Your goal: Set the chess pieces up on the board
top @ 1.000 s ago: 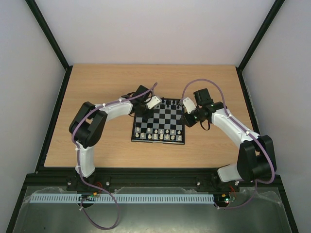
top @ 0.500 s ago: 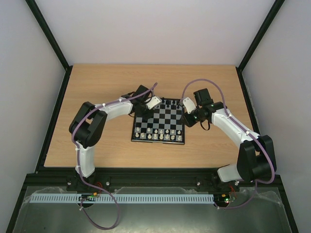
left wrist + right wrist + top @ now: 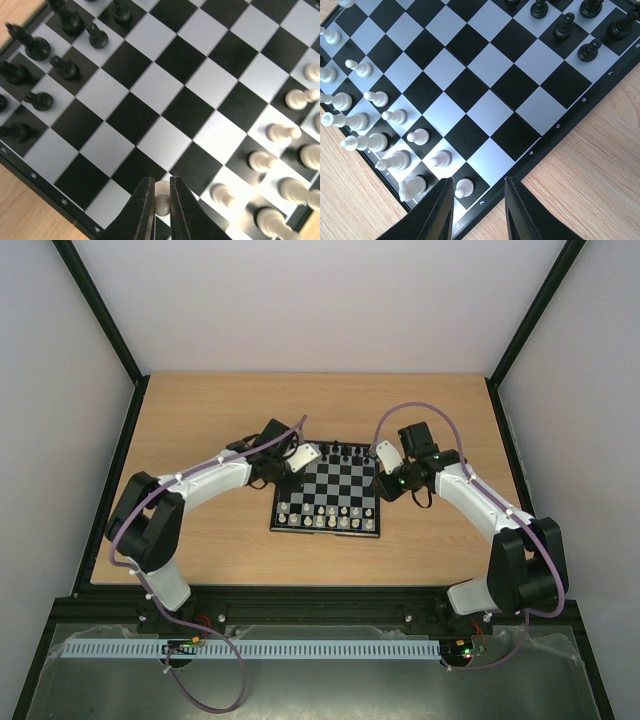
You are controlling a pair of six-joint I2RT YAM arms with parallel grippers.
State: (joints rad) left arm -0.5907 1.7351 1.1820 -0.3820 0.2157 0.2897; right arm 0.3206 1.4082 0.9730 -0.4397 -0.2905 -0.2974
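The board (image 3: 327, 490) lies mid-table, cream-white chess pieces (image 3: 325, 515) along its near edge and black ones (image 3: 345, 452) along its far edge. My left gripper (image 3: 308, 454) is over the middle of the board's left edge. In the left wrist view the left gripper (image 3: 161, 192) is shut on a cream-white pawn (image 3: 162, 201) above a pale square near the board's edge. Black pieces (image 3: 65, 67) stand upper left, white pieces (image 3: 280, 132) to the right. My right gripper (image 3: 477, 187) is open over the board's right edge, a white pawn (image 3: 464, 187) just inside its left finger.
The board (image 3: 470, 55) rests on a wooden table (image 3: 200, 420) enclosed by pale walls with black frame posts. In the right wrist view, white pieces (image 3: 375, 142) line the left side and black pieces (image 3: 565, 25) the top right. Bare wood (image 3: 590, 170) lies beside the board.
My left arm has swung its elbow out to the left and its gripper has shifted slightly left and nearer, over the middle of the board's left edge. The right arm has not moved.
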